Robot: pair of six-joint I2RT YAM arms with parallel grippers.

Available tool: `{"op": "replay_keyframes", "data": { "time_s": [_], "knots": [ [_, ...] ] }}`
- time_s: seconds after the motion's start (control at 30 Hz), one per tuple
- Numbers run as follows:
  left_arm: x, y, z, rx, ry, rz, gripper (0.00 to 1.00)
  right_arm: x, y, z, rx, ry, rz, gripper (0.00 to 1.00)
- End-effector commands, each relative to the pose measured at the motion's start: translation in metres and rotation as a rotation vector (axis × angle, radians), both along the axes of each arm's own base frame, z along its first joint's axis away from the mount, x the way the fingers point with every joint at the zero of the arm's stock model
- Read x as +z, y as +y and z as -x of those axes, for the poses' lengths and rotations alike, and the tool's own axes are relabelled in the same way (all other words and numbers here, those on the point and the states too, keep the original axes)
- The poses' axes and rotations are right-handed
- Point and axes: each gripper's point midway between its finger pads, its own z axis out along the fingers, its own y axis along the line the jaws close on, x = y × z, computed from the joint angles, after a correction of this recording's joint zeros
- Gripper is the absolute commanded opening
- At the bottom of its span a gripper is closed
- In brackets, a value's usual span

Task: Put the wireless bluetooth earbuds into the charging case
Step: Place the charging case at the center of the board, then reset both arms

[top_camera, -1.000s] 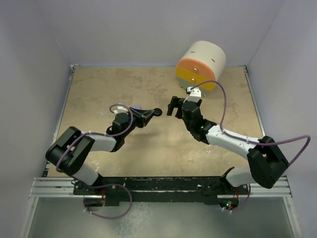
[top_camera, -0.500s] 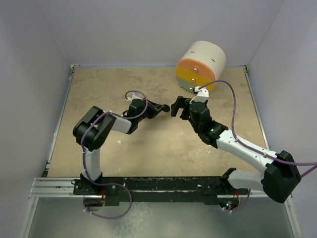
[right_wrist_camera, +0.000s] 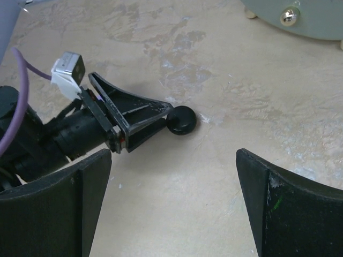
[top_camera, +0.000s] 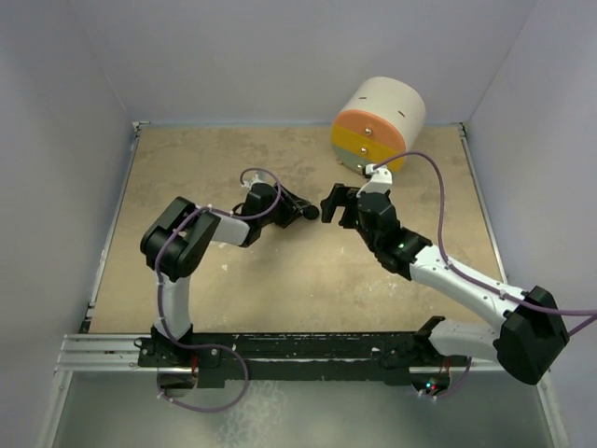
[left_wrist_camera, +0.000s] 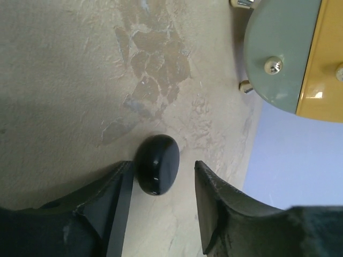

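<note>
A black round puck, the closed charging case (top_camera: 311,213), lies on the tan tabletop. In the left wrist view the case (left_wrist_camera: 157,163) sits just past my left gripper's (left_wrist_camera: 163,170) fingertips and against the left finger (left_wrist_camera: 120,187). That gripper is open and holds nothing. My right gripper (right_wrist_camera: 174,155) is wide open and empty. It hovers just right of the case (right_wrist_camera: 182,120) and faces the left gripper (right_wrist_camera: 140,115). From above, the two grippers (top_camera: 297,207) (top_camera: 333,203) nearly meet at the case. No earbuds are in view.
A large cream drum (top_camera: 378,121) with an orange and yellow face lies on its side at the back right; it also shows in the left wrist view (left_wrist_camera: 284,53). Grey walls enclose the table on three sides.
My left arm has reached right towards the middle, and the black case has shifted right with its fingertips. My right gripper has risen slightly.
</note>
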Motion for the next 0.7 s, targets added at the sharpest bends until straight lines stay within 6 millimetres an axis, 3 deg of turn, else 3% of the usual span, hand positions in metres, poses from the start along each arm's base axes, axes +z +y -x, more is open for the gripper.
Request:
{"op": "replay_keyframes", "data": {
  "time_s": [0.0, 0.1, 0.2, 0.33, 0.43, 0.5, 0.53, 0.67],
  "knots": [
    [0.050, 0.017, -0.013, 0.008, -0.114, -0.041, 0.51, 0.018, 0.012, -0.007, 0.022, -0.027, -0.058, 1.00],
    [0.062, 0.038, -0.017, 0.037, -0.121, -0.095, 0.55, 0.014, 0.013, -0.011, 0.009, -0.013, -0.068, 1.00],
    [0.085, 0.084, -0.020, 0.127, -0.135, -0.196, 0.59, 0.007, -0.008, -0.029, -0.050, 0.026, -0.090, 1.00],
    [0.130, 0.159, -0.018, 0.247, -0.204, -0.290, 0.62, -0.002, -0.072, -0.060, -0.223, 0.069, -0.135, 1.00],
    [0.148, 0.211, -0.010, 0.334, -0.200, -0.407, 0.64, 0.001, -0.115, -0.074, -0.395, 0.076, -0.173, 1.00],
    [0.156, 0.253, -0.003, 0.425, -0.179, -0.491, 0.65, -0.001, -0.142, -0.077, -0.501, 0.081, -0.184, 1.00],
    [0.157, 0.271, 0.002, 0.476, -0.162, -0.515, 0.65, 0.013, -0.154, -0.083, -0.546, 0.054, -0.205, 1.00],
    [0.147, 0.341, 0.028, 0.671, -0.074, -0.557, 0.67, 0.035, -0.190, -0.088, -0.626, -0.002, -0.236, 1.00]
  ]
}}
